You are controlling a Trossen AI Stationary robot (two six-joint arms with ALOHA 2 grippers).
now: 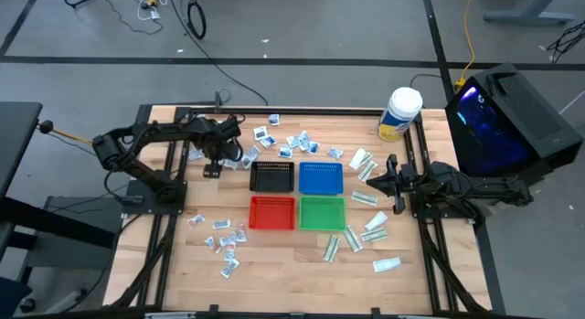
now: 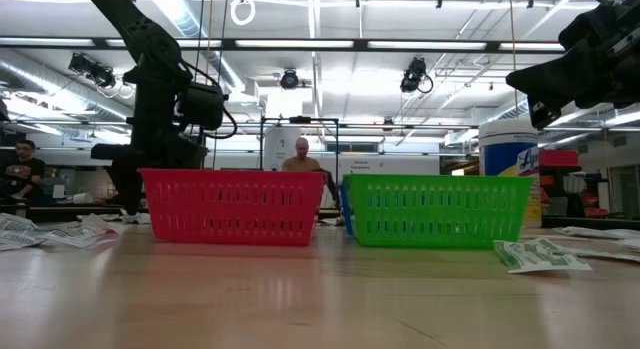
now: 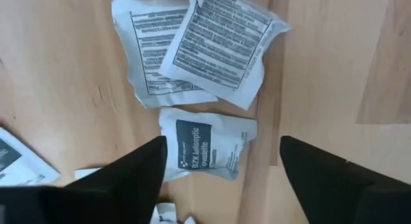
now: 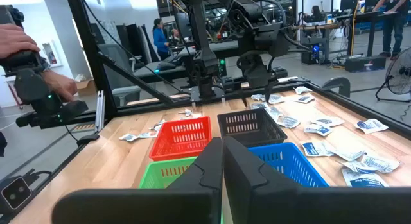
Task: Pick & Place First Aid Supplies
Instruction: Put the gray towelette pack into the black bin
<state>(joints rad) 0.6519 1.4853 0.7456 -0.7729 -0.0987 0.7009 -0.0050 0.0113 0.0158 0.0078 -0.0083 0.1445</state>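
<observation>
Where fingers part, crumpled white packet [image 3: 207, 147], dark-blue label

Open left tool [image 3: 218, 169] above a blue-printed packet [image 3: 207, 147].

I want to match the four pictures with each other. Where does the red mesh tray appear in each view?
High view: the red tray is near the middle, left of the green tray.
Low view: red tray stands left of centre, green tray on its right.
Left wrist view: not in it; only packets on the wood.
Right wrist view: red tray is beyond the green tray.
Shared landmark: the green tray.
</observation>
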